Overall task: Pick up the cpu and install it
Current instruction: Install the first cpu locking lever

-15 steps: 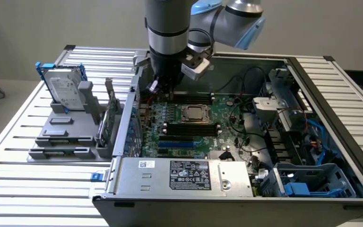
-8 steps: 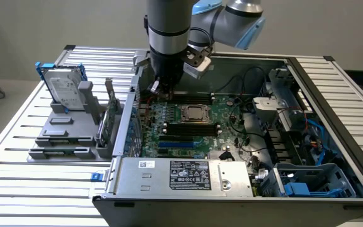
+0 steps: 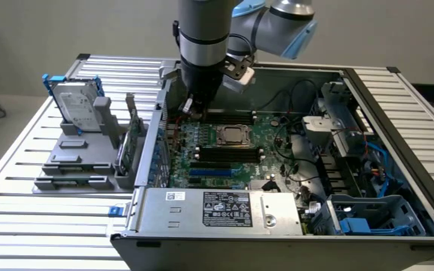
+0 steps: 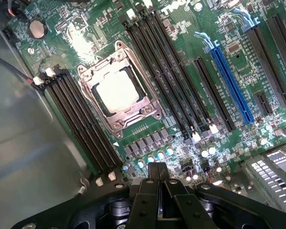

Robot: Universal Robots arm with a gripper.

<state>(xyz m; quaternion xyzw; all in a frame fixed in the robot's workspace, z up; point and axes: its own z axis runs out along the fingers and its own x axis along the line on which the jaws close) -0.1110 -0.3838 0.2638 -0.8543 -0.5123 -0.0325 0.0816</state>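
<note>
One arm reaches down into the open computer case (image 3: 368, 90), its gripper (image 4: 157, 183) hanging over the green motherboard (image 3: 232, 152) near the case's far wall, toward the exterior view's left. In the wrist view the two black fingers (image 4: 145, 200) are pressed together with nothing between them. The cpu (image 4: 117, 90) lies flat inside the metal-framed socket (image 4: 119, 88), its pale silvery top catching the light, and it sits apart from the gripper with a row of small capacitors between them. Dark memory slots (image 4: 169, 67) run close along both long sides of the socket, so the frame's edges have little free board around them. A blue expansion slot (image 4: 231, 81) lies farther off, past the memory slots. In the exterior view the power supply (image 3: 221, 209) closes the near edge of the case, and a blue-and-grey drive cage (image 3: 375, 214) fills the near corner on the exterior view's right. Outside the case, on the slatted table (image 3: 36, 214), a hard drive (image 3: 77, 107) stands upright in a grey holder (image 3: 81, 152), well apart from the arm.
</note>
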